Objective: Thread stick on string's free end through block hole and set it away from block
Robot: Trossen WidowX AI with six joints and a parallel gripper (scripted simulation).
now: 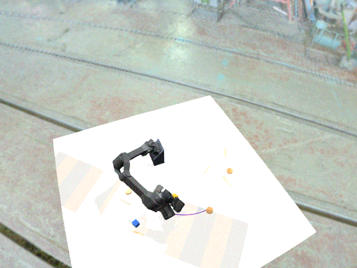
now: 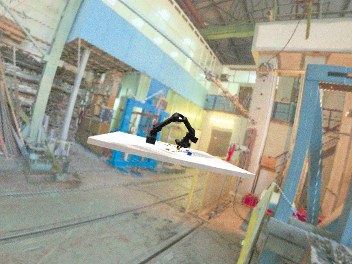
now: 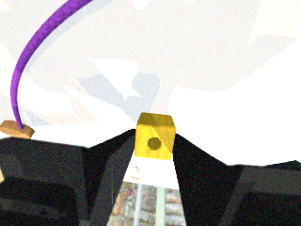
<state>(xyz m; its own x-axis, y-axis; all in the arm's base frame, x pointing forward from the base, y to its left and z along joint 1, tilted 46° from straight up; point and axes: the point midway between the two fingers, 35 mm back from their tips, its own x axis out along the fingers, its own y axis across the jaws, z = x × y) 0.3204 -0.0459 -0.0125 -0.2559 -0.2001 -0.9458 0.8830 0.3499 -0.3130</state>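
My gripper [image 1: 174, 196] [image 2: 178, 148] [image 3: 154, 136] is shut on the yellow wooden block, with the fingers on two opposite sides of it. The block [image 1: 175, 195] [image 3: 154, 132] shows a dark round hole in the face toward the wrist camera, with nothing seen in it. Whether the block touches the table is not clear. The purple string [image 1: 188, 214] [image 3: 16, 77] runs from the round wooden button [image 1: 209, 210] [image 3: 15, 129] and curves away. In the top view it passes out of sight at the gripper. The stick on its free end is hidden there and outside the wrist view.
A blue cube [image 1: 135, 223] [image 2: 189, 153] stands near a loose stick [image 1: 137, 232]. A pale button [image 1: 128, 191] lies near another stick [image 1: 125, 201]. Farther right lie an orange-brown button [image 1: 229, 170] and loose sticks [image 1: 207, 169] [image 1: 226, 181] [image 1: 225, 152].
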